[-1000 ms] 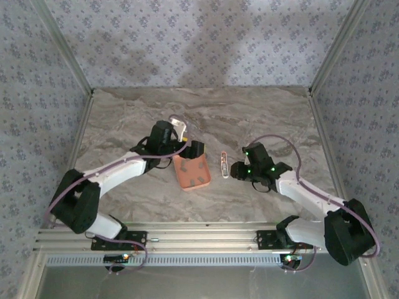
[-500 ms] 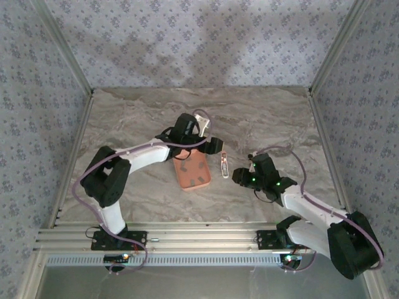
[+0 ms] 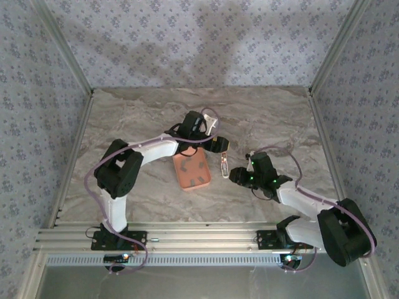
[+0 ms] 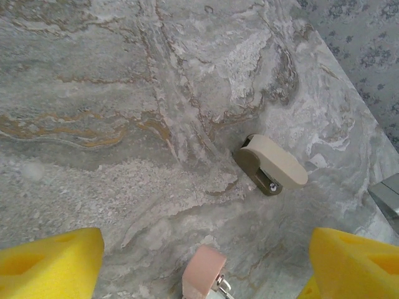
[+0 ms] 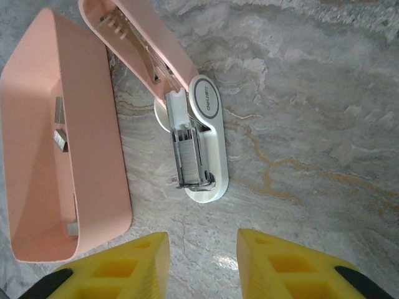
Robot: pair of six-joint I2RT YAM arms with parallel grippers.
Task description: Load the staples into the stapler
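Stapler (image 3: 223, 163): pale pink and white, lying on the marble table (image 3: 124, 118) just at 3 o'clock of the salmon tray (image 3: 191, 171), apart from it. In the right wrist view it is hinged open: pink upper arm (image 5: 143, 43) thrown back toward 11 o'clock, white base (image 5: 209, 143) flat on the table, metal channel (image 5: 187, 156) exposed along it.

Staples (image 5: 60, 141): short dark grey strips inside the tray (image 5: 37, 106), one cluster mid-floor, two pieces near its 6 o'clock end.

Left gripper (image 3: 219, 146): at 12 o'clock of the stapler in the top view. Yellow pads (image 4: 50, 261) stand wide apart with nothing gripped; the stapler's pink end (image 4: 202, 271) lies below, between them.

Right gripper (image 3: 235, 174): at 4 o'clock of the stapler. Yellow fingers (image 5: 293, 265) set narrow, gap empty, bare table showing through; the white base lies just beyond the tips at 12 o'clock, not touched.

Beige and olive object (image 4: 271, 165): small, on the table at 1 o'clock of the pink end; identity unclear.
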